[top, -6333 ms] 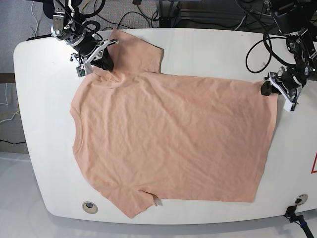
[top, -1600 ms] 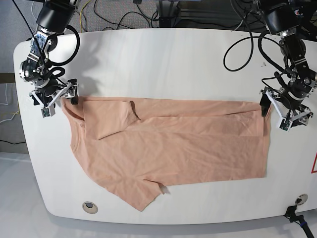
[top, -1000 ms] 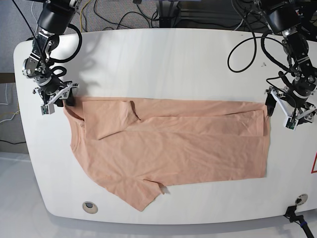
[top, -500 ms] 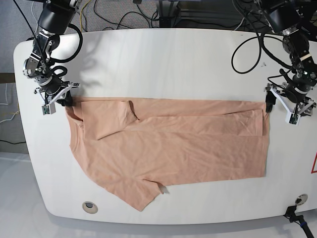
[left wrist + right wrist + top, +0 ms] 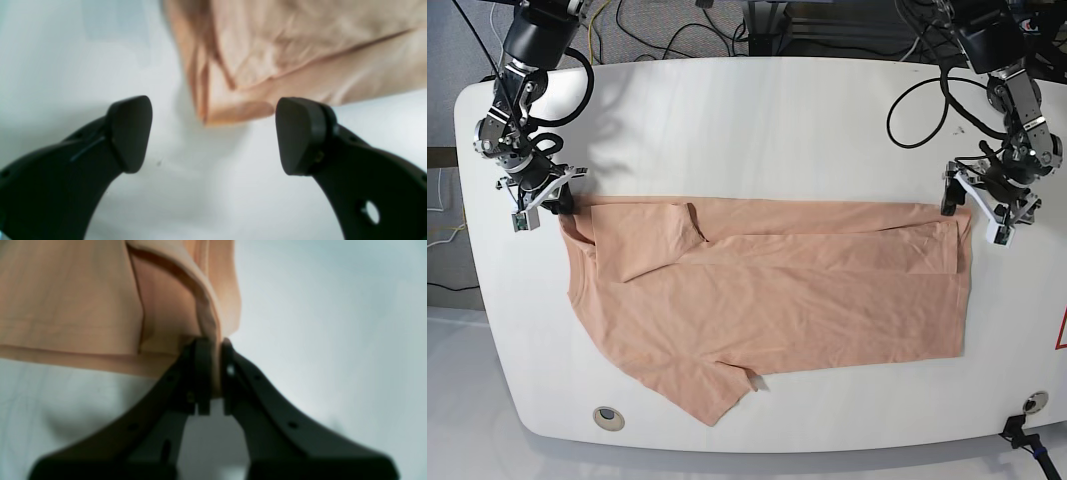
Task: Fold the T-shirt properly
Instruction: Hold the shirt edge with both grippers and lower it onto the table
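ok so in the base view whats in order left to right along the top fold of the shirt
right pincer shut on the shirt's corner → folded-in sleeve → long folded flap of the T-shirt → left pincer, open, at the shirt's far corner

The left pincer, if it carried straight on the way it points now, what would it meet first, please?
Most likely the folded corner of the T-shirt, lying just ahead between the open jaws of the left pincer; depth is uncertain.
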Robot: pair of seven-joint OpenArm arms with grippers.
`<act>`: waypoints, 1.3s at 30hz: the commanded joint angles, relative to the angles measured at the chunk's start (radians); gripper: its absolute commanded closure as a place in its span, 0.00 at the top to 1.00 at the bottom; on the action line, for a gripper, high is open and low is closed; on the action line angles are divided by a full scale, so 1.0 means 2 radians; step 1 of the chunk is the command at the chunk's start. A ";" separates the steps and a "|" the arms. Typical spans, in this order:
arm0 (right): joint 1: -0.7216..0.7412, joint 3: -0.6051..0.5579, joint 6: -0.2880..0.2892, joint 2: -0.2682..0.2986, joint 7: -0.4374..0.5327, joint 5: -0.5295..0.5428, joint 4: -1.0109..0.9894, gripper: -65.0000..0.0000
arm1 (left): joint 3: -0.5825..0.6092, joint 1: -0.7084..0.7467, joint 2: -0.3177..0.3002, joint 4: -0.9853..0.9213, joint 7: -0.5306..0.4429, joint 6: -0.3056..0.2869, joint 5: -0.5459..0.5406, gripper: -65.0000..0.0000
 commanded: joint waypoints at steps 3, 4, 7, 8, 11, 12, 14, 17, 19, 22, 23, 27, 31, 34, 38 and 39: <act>0.003 0.000 0.001 0.006 -0.009 -0.005 0.004 0.00 | 0.008 -0.007 -0.008 0.006 -0.014 0.001 -0.005 0.83; 0.003 0.000 0.001 0.006 -0.009 -0.005 0.004 0.00 | 0.008 -0.009 -0.007 0.003 -0.014 0.001 -0.005 0.83; 0.003 0.000 0.001 0.006 -0.009 -0.005 0.004 0.00 | 0.006 -0.027 -0.005 -0.027 -0.014 0.001 -0.004 0.83; 0.003 0.000 0.001 0.006 -0.009 -0.005 0.004 0.00 | 0.006 -0.033 -0.005 -0.037 -0.014 0.001 -0.004 0.83; 0.003 0.000 0.001 0.006 -0.009 -0.005 0.004 0.00 | 0.006 -0.038 -0.005 -0.047 -0.014 0.001 -0.004 0.83; 0.003 0.000 0.001 0.006 -0.009 -0.005 0.004 0.00 | 0.007 -0.038 -0.005 -0.047 -0.014 0.001 -0.004 0.83; 0.003 0.000 0.001 0.006 -0.009 -0.005 0.004 0.00 | 0.007 -0.042 -0.005 -0.047 -0.014 0.001 -0.003 0.83; 0.003 0.000 0.001 0.006 -0.009 -0.005 0.004 0.00 | 0.007 -0.049 -0.005 -0.061 -0.014 0.001 -0.002 0.78; 0.003 0.000 0.001 0.006 -0.009 -0.005 0.004 0.00 | 0.008 -0.049 -0.005 -0.064 -0.022 0.001 -0.002 0.65; 0.003 0.000 0.001 0.006 -0.009 -0.005 0.004 0.00 | 0.008 -0.049 -0.005 -0.068 -0.027 0.001 -0.002 0.42; 0.003 0.000 0.001 0.006 -0.009 -0.005 0.004 0.00 | 0.008 -0.049 -0.005 -0.070 -0.027 0.001 -0.002 0.36; 0.000 0.000 0.001 0.006 -0.010 -0.005 0.005 0.00 | 0.008 -0.044 -0.005 -0.068 -0.025 0.001 -0.002 0.15; -0.012 0.000 0.001 0.006 -0.012 -0.005 0.014 0.00 | 0.008 -0.023 -0.005 -0.058 -0.024 0.001 -0.002 0.00; -0.030 0.002 0.001 -0.008 -0.012 -0.005 0.040 0.00 | 0.008 -0.001 -0.005 -0.029 -0.014 0.001 -0.002 0.00; -0.056 0.002 0.001 -0.013 -0.039 -0.005 0.077 0.00 | 0.008 0.032 -0.005 0.019 0.016 0.001 -0.005 0.00; -0.066 0.002 0.001 -0.014 -0.048 -0.005 0.090 0.00 | 0.008 0.041 -0.005 0.032 0.021 0.001 -0.005 0.00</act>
